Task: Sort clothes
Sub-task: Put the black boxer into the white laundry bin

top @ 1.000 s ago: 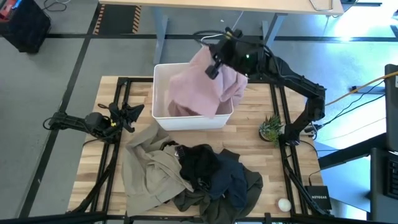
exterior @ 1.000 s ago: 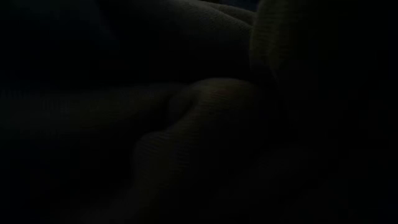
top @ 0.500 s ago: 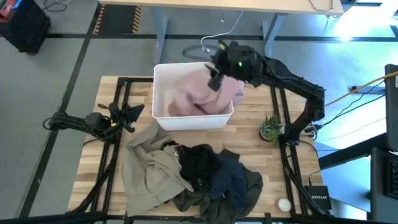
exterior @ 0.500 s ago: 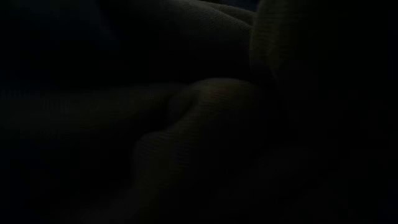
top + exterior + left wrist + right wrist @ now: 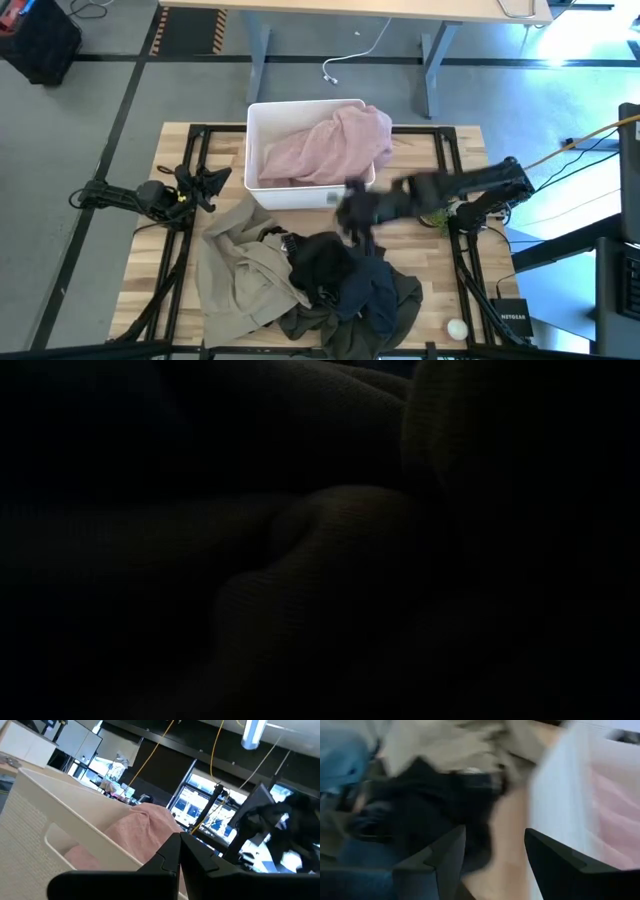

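The pale pink garment (image 5: 325,150) lies in the white bin (image 5: 300,193), with one end draped over the bin's far right corner (image 5: 378,125). The beige-khaki garment (image 5: 240,265), the black one (image 5: 320,262), a dark blue one (image 5: 372,285) and the olive-green one (image 5: 405,298) lie heaped on the table's near half. My right gripper (image 5: 352,212) hangs open between the bin and the heap, above the black garment (image 5: 420,815), with nothing between its fingers. My left gripper (image 5: 216,180) waits shut at the table's left, beside the bin (image 5: 75,820).
A small potted plant (image 5: 437,207) stands at the table's right, partly under my right arm. A white ball (image 5: 457,327) and a dark box (image 5: 510,315) sit at the near right corner. Cloth blocks the low view, which is dark.
My right gripper has opened and let go of the pink garment, which has dropped from hanging over the bin's far right side into the bin, one end staying over the rim. The gripper has then swung fast toward the table's near edge and down to the heap.
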You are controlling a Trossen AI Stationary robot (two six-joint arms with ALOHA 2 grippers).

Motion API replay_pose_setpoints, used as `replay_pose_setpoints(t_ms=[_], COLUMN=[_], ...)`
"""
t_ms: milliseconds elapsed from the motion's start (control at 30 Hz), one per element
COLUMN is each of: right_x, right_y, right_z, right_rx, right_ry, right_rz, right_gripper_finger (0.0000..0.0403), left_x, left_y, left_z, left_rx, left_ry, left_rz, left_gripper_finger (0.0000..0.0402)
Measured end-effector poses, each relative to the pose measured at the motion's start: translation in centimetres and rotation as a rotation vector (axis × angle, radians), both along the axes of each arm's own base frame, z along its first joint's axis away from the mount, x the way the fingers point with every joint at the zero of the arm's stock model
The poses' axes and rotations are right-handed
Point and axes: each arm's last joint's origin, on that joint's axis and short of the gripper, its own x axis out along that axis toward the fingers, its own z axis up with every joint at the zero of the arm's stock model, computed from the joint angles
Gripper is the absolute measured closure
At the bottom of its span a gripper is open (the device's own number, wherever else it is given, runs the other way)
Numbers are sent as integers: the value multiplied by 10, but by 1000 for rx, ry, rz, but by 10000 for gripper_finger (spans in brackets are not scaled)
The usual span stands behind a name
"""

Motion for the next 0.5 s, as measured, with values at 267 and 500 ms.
replay_pose_setpoints(t_ms=[267,500], right_x=[16,38], right_y=[57,54], right_z=[-80,-121], right_rx=[-15,-141], right_ry=[-80,-41], right_rz=[148,111], right_gripper_finger=[183,192], left_x=[0,0], left_y=[0,0], left_z=[0,0], left_rx=[6,15], left_ry=[4,9], left_rz=[2,6], left_gripper_finger=[398,398])
